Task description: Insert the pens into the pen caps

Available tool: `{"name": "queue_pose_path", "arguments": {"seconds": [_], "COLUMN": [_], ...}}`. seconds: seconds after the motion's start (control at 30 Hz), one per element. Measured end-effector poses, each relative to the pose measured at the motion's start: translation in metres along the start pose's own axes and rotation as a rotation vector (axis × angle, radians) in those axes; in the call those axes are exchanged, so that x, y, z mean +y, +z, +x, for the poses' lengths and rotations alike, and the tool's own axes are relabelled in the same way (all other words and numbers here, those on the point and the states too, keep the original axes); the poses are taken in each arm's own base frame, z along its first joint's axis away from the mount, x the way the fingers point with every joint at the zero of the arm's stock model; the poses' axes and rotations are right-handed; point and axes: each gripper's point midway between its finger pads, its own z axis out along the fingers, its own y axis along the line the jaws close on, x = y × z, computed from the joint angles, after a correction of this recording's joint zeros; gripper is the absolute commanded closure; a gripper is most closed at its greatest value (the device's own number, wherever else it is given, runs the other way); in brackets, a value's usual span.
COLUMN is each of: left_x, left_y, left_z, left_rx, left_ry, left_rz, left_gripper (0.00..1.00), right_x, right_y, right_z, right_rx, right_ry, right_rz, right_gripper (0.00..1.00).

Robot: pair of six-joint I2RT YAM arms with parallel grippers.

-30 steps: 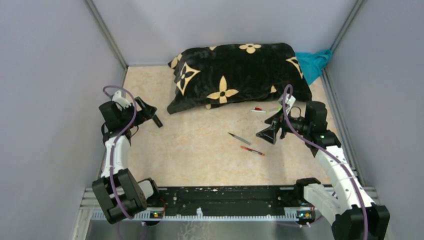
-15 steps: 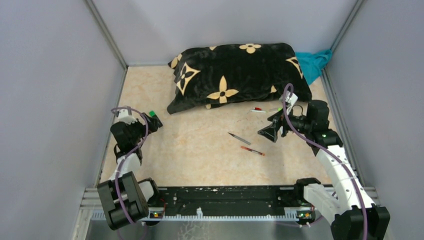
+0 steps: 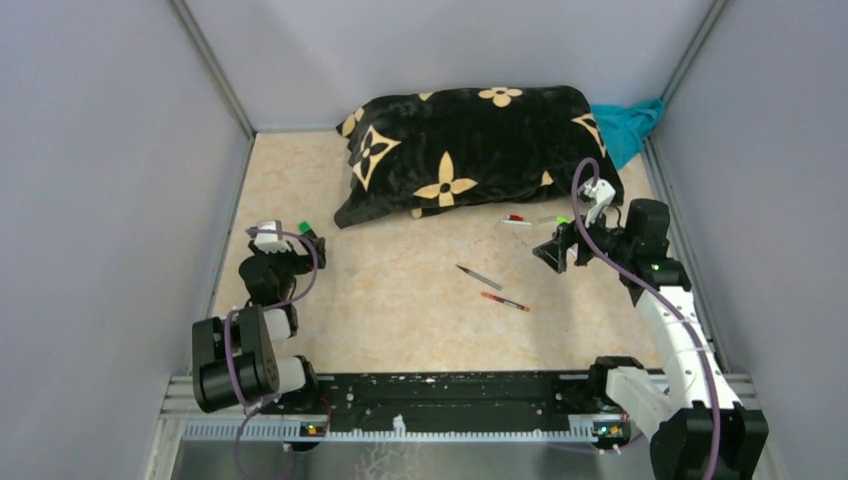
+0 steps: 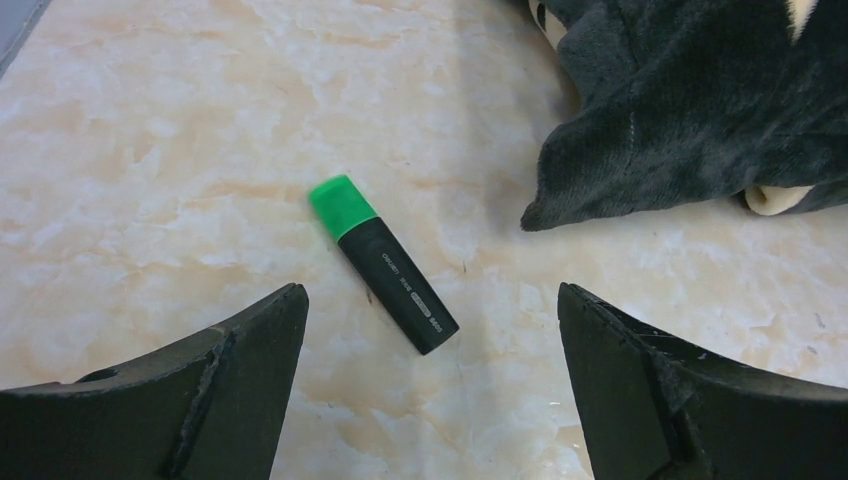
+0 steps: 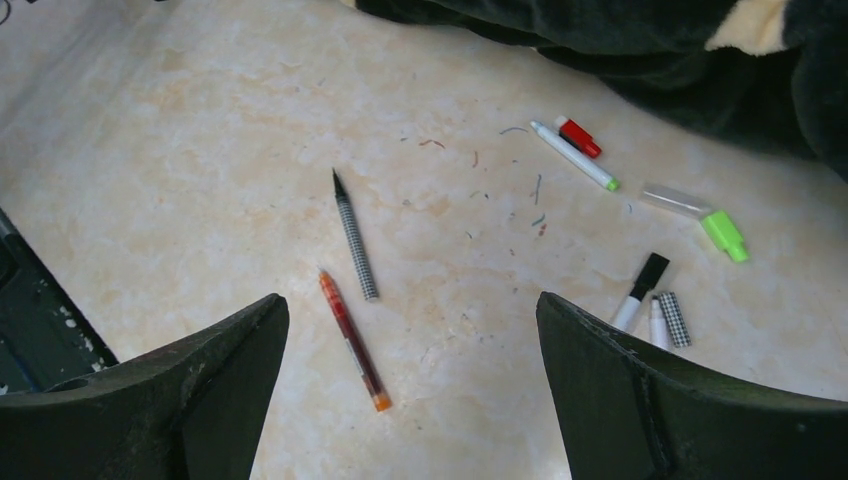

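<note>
Choosing a pen, with left gripper [image 4: 432, 295] and right gripper [image 5: 412, 300] spread wide, empty. Next, likely: drop onto checked pen [image 5: 355, 235], centre-left, across its barrel.

Pillow [image 5: 600, 30] cut off by upper edge, end of white pen [image 5: 656, 318] behind right gripper [image 5: 408, 298]

Overhead camera looks down; wrist cameras (far closer) share its table [image 3: 400, 310].
</note>
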Motion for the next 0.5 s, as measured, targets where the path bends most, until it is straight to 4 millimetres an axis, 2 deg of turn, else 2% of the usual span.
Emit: {"name": "queue_pose_path", "arguments": {"seconds": [0.17,0.4,0.5], "left_x": [-0.001,-0.025,-0.023], "left_y": [0.006,0.004,0.005], "left_z": [0.002,-0.013,-0.016], "left_rx": [-0.014,-0.093,-0.104], "left_ry": [0.008,0.075,0.088], "left_rz": [0.023,0.060,0.035], "left_gripper": [0.01,0.01,0.01], "right_x": [-0.017,-0.020,-0.022], "right_y": [0.000,0.000,0.000], "right_z": [0.009,0.011,0.011], "right_rx": [0.031,0.034,0.036], "right_ry": [0.032,0.033,0.037], "right_rz": [0.046,0.058,0.061], "right_gripper": [0.08,0.08,0.08]}}
